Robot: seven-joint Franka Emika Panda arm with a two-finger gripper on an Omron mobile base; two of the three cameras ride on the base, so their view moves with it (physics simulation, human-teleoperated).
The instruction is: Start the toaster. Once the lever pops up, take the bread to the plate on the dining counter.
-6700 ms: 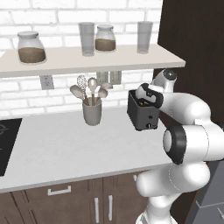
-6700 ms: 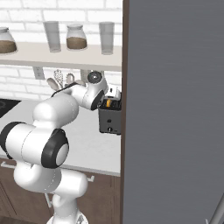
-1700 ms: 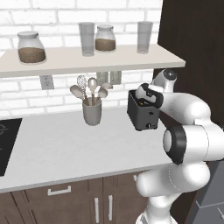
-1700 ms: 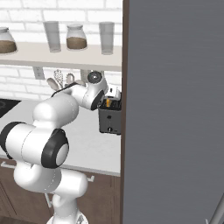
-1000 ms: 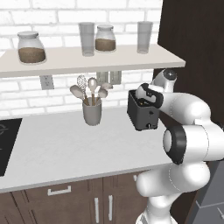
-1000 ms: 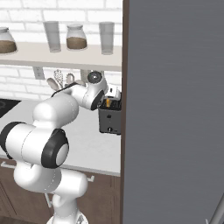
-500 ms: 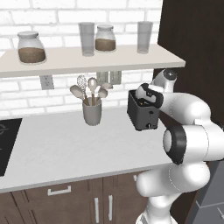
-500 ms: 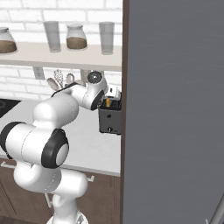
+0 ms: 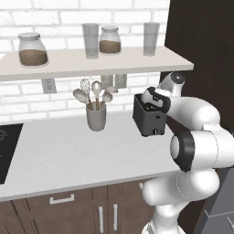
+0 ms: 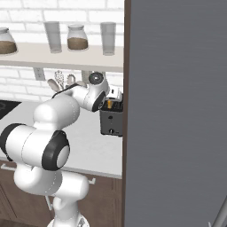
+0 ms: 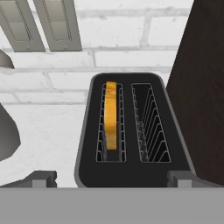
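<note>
Nothing changed over last seconds: two-finger gripper (image 11: 112, 178), fingers apart and empty, still hovers over boxy dark toaster (image 11: 131, 131); golden-crusted bread slice (image 11: 111, 114) sits in slot. Likely waiting for the lever pop-up.

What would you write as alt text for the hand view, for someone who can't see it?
Looking down on a black toaster with two top slots: a golden-crusted bread slice stands on edge in the left slot, and the right slot is empty. The open jaws' dark tips sit at the bottom corners, with white brick wall behind and a dark panel on the right.
</note>
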